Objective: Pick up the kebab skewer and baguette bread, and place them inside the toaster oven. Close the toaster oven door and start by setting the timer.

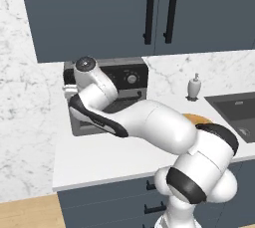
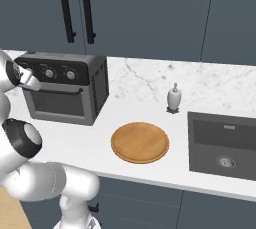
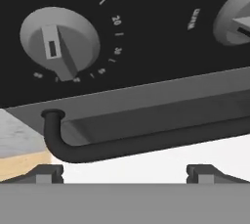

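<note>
The toaster oven stands at the back left of the counter, and its door is up and shut, with the black bar handle across its top. My gripper is open, right in front of the black control panel at the oven's left end. Its fingertips are spread wide higher than the handle. The leftmost silver knob, ringed by timer numbers, is close ahead; a second knob shows at the right. The kebab skewer and baguette bread are out of view.
A round wooden plate lies bare on the white counter, right of the oven. A small soap dispenser stands at the back wall, and a dark sink is at the right. Dark cabinets hang above.
</note>
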Controlling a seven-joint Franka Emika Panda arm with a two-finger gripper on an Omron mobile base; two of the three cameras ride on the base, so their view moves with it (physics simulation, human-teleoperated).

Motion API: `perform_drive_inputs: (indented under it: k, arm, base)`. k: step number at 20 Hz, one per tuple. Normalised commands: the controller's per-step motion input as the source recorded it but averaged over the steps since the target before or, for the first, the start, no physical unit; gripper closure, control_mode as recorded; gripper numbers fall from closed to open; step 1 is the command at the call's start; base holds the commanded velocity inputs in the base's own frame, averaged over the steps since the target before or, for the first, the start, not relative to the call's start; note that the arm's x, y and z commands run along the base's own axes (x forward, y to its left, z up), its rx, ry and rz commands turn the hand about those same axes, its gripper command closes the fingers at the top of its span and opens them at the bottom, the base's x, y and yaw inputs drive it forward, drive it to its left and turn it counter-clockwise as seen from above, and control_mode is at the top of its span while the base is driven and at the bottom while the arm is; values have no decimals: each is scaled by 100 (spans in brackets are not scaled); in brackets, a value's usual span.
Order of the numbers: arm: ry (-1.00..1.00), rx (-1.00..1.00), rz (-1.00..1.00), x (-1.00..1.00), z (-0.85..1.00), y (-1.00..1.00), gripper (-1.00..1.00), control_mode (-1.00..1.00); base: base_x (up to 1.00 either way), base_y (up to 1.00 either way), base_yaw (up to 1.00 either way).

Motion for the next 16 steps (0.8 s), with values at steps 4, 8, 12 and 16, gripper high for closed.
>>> perform_drive_inputs:
  k: [4,8,12,16]
  arm:
    - [-5,0,11,-43,13,-17,-100,-100]
    - [-2,0,14,-68,0,-2,-100,-100]
    - [-16,0,15,-80,0,0,-100,-100]
    - [-32,0,10,-42,11,0,-100,-100]
  base:
    - [0,0,0]
    - [0,0,0]
    - [0,0,0]
    - [0,0,0]
